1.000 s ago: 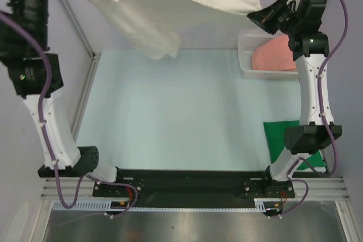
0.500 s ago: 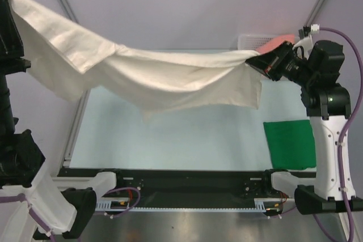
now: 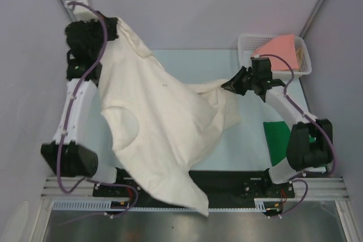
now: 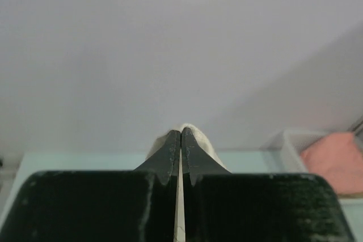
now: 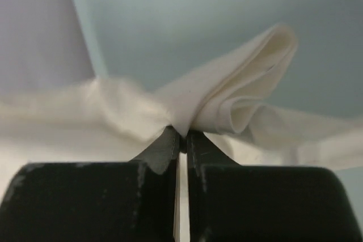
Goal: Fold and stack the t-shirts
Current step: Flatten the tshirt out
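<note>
The cream-white t-shirt (image 3: 159, 134) hangs spread between both arms, its lower end draped over the table's near edge. My left gripper (image 3: 113, 29) is shut on one corner at the back left; in the left wrist view the gripper (image 4: 181, 133) pinches a small fold of cream cloth (image 4: 205, 143). My right gripper (image 3: 229, 85) is shut on the other end at mid-right; its wrist view shows the gripper (image 5: 182, 133) clamping bunched cloth (image 5: 238, 94). A folded dark green t-shirt (image 3: 279, 140) lies at the right. The salmon-pink t-shirt (image 3: 278, 49) sits in the basket.
A white lattice basket (image 3: 248, 43) stands at the back right corner, also seen in the left wrist view as the basket (image 4: 292, 140) with the pink shirt (image 4: 334, 157). Grey walls enclose the pale blue table (image 3: 249, 140). The black rail (image 3: 232, 182) runs along the near edge.
Both arms have swung down and inward. The cream shirt, held high and stretched wide before, now hangs lower and slack, draping over the table and its near edge.
</note>
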